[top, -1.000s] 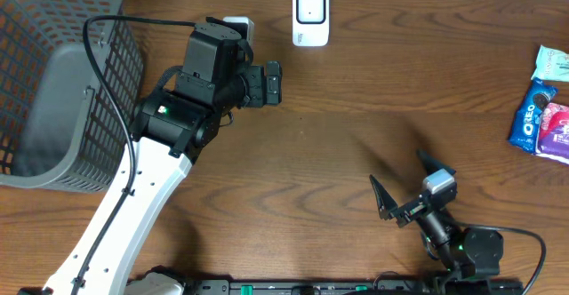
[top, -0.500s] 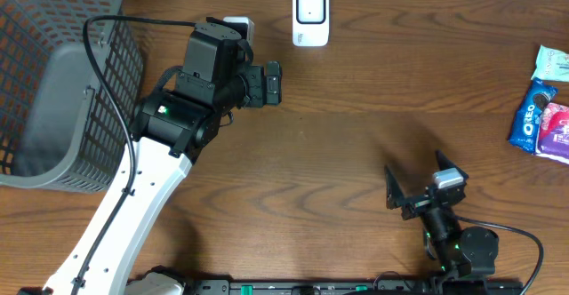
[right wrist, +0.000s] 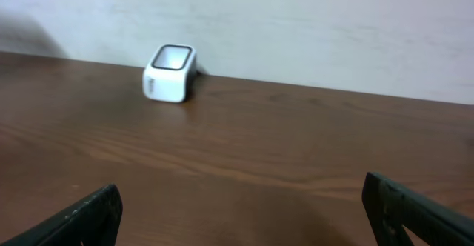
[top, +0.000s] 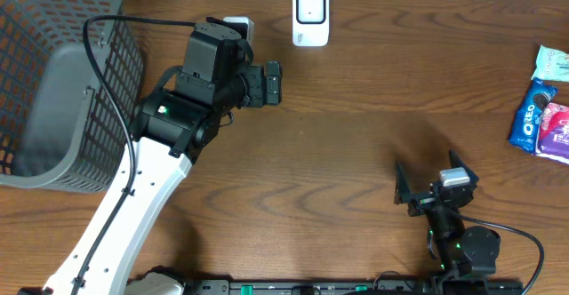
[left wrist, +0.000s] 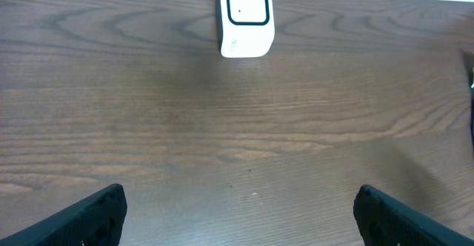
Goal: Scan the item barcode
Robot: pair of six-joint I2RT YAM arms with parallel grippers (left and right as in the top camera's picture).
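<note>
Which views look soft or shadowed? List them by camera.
Overhead: sharp, with a faint shadow on the table beyond the right gripper. Left wrist: crisp grain, scanner clear. Right wrist: softer and dimmer, scanner slightly blurred, dark corner upper left.

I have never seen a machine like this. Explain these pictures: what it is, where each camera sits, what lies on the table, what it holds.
This is a robot with two arms at a wooden table. One picture looks straight down from above. The other two come from cameras on the wrists, so the dark tips at their lower corners are each arm's own fingers. The left gripper and the right gripper both stand open and hold nothing. At the far edge stands a small white box, probably the barcode scanner. A grey mesh basket sits on the left, and snack packets lie at the right edge, untouched.
</note>
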